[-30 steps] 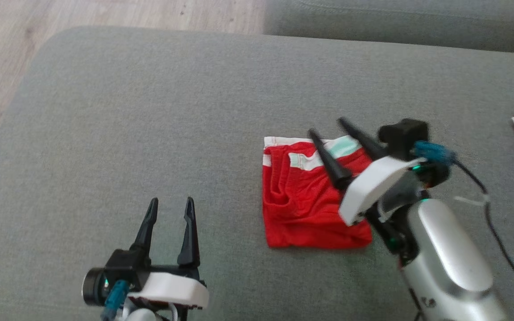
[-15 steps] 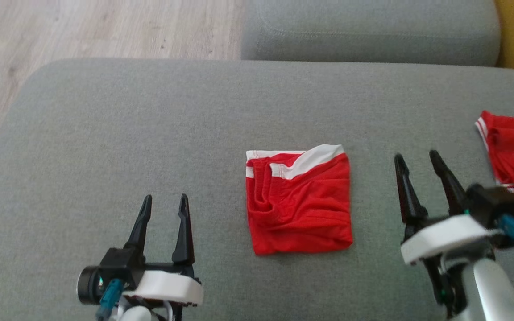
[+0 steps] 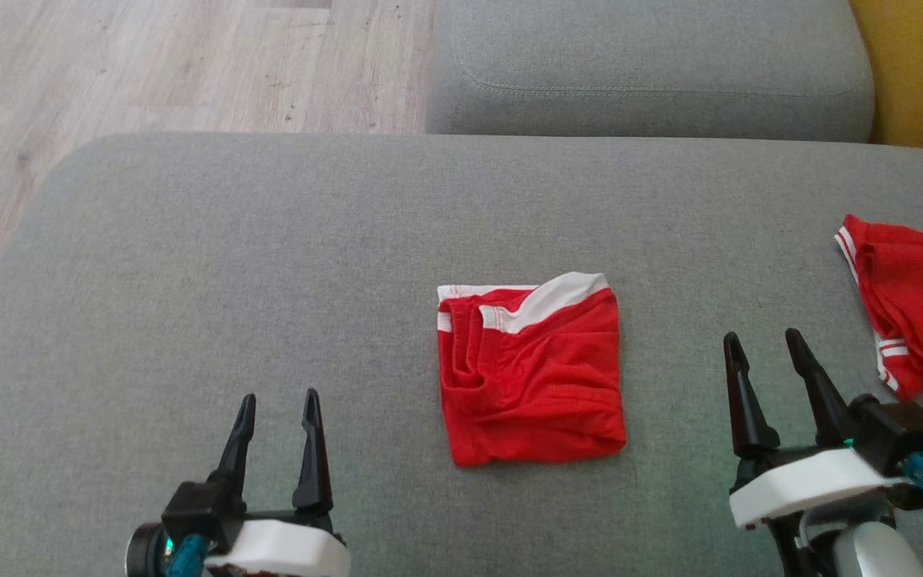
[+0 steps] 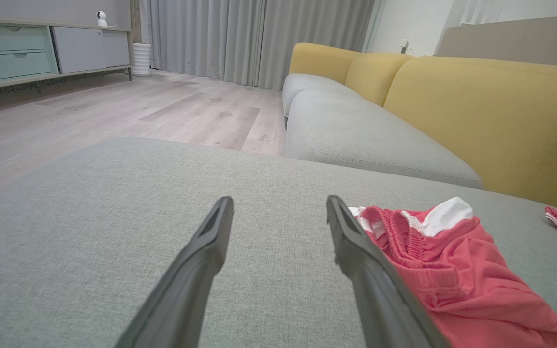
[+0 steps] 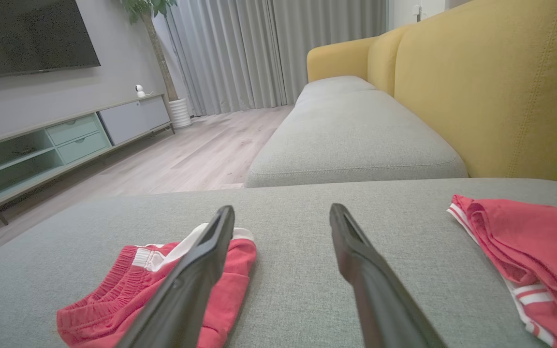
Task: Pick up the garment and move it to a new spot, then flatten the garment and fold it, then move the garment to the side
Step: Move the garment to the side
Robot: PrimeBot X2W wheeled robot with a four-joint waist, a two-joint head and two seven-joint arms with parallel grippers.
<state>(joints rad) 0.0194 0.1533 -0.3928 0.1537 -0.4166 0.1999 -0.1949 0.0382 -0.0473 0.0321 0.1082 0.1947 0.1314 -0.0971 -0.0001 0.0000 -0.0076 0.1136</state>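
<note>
No text, label, brand, number or sign can be read anywhere in these views.

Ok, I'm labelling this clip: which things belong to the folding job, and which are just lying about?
Job: folded red garment on the grey seat; left gripper, right gripper, both open, clear of it.
Lying about: second red garment at the right; yellow backrest; cabinet.

On the head camera I lose the far side of a second red garment with white stripes point(image 3: 918, 312) past the right edge. On the right wrist view, one dark finger point(image 5: 196, 275) of my right gripper point(image 5: 282, 215) covers part of the folded red shorts with a white waistband point(image 5: 95, 304).
</note>
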